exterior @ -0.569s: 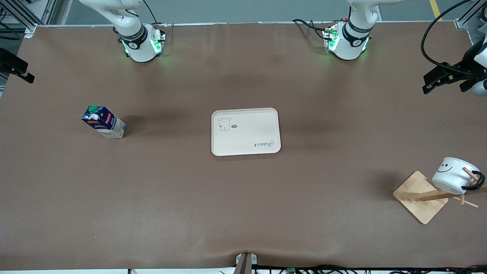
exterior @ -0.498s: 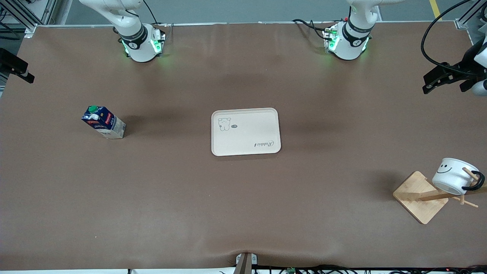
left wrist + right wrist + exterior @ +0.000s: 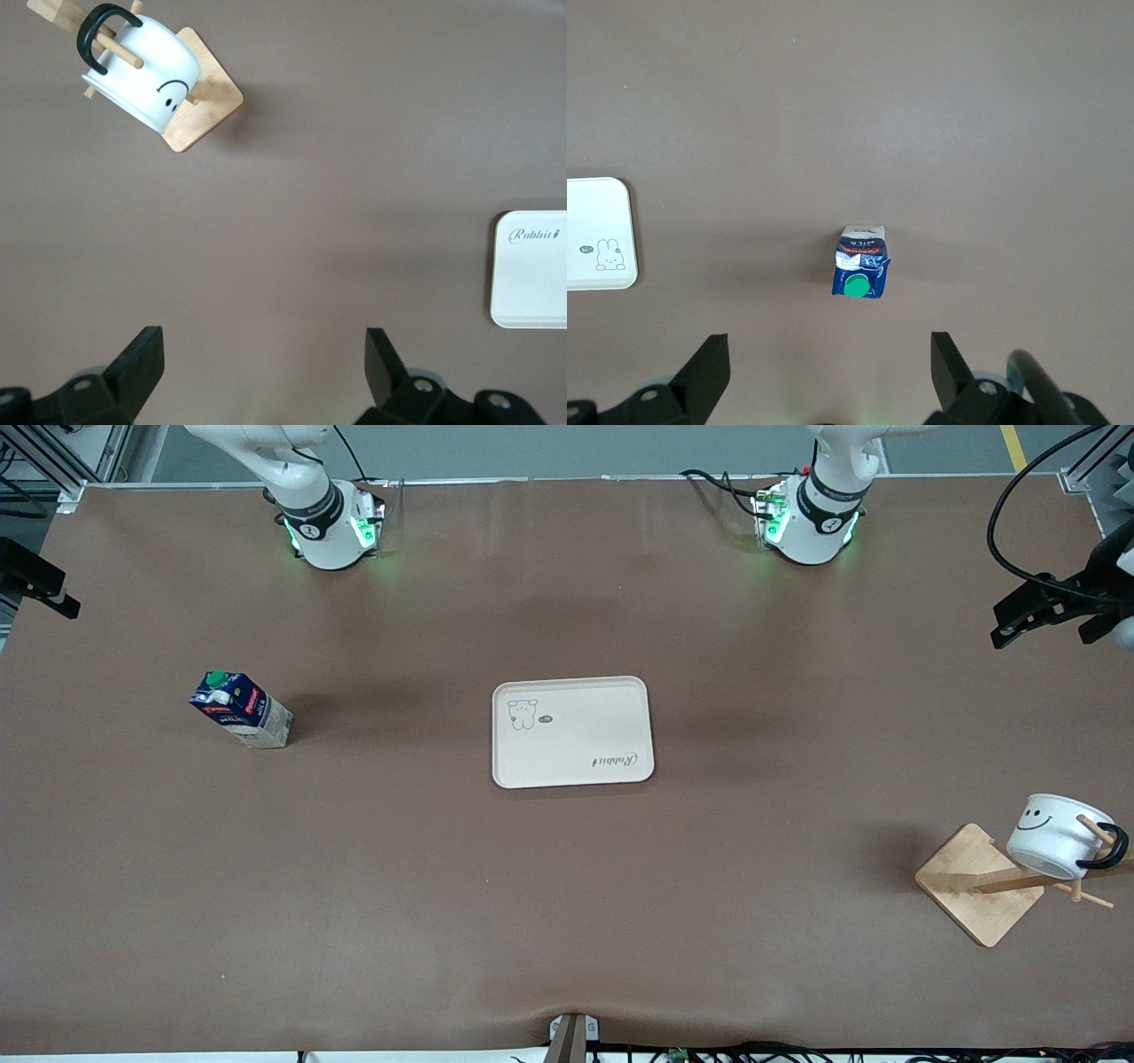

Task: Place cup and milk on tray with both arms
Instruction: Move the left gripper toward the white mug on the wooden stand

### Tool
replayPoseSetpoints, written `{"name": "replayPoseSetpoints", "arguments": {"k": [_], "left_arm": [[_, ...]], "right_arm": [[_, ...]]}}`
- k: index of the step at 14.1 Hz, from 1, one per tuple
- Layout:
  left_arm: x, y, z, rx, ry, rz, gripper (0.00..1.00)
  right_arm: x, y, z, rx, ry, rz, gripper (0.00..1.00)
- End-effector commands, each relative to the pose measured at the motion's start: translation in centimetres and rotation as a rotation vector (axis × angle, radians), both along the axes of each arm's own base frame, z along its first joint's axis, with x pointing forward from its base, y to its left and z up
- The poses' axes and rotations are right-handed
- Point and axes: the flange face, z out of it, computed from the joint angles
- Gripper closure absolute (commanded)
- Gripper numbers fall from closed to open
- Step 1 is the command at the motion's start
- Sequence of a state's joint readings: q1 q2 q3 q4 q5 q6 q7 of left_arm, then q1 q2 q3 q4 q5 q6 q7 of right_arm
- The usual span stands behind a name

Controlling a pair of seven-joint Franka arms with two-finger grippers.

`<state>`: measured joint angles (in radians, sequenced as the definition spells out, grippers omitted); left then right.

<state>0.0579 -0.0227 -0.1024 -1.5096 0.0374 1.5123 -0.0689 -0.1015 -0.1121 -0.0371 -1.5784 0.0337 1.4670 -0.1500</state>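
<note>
While your tray [image 3: 572, 732] sits bare mid-counter, one milk [image 3: 240, 708] stands toward the right arm's end and one cup [image 3: 1058, 833] hangs on the wooden rack [image 3: 978, 882]. Left gripper [image 3: 264, 359] and right gripper [image 3: 830, 363]: fingers wide, holding nothing.

brown table [image 3: 567, 921], tray [image 3: 572, 732], milk [image 3: 241, 710], wooden rack [image 3: 979, 883]

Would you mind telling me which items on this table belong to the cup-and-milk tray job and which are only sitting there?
Part of the job:
- cup, hanging on a peg
- milk, upright toward the right arm's end
- tray, mid-table, nothing on it
- left gripper, jaws open
- right gripper, jaws open over the milk

Just there:
- wooden rack holding the cup
</note>
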Motion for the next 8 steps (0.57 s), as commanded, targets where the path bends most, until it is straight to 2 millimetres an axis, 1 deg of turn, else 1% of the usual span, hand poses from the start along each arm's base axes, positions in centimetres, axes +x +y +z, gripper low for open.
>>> {"name": "replayPoseSetpoints", "arguments": {"k": [1,2,3,4,6,8], "left_arm": [[0.9,0.3,0.1,-0.011,-0.032,0.009,0.0],[1.1,1.5,-0.5,-0.015,-0.038,0.022,0.0],[1.5,3.3,-1.4,-0.024,-0.063,0.051,0.0],[1.8,3.8,-2.5,-0.025,-0.084,0.059,0.0],[2.7,4.4,-5.1,-0.027,-0.132,0.068,0.0],[3.2,7.3,-8.6,-0.048,-0.181,0.125,0.0]], "right_arm": [[-0.1,-0.2,0.3,0.0,0.0,-0.014,0.0],[-0.1,-0.2,0.4,0.0,-0.002,-0.014,0.0],[-0.1,-0.2,0.3,0.0,0.0,-0.014,0.0],[-0.1,-0.2,0.3,0.0,0.0,-0.014,0.0],[-0.1,-0.2,0.3,0.0,-0.002,-0.014,0.0],[-0.1,-0.2,0.4,-0.001,-0.003,-0.014,0.0]]}}
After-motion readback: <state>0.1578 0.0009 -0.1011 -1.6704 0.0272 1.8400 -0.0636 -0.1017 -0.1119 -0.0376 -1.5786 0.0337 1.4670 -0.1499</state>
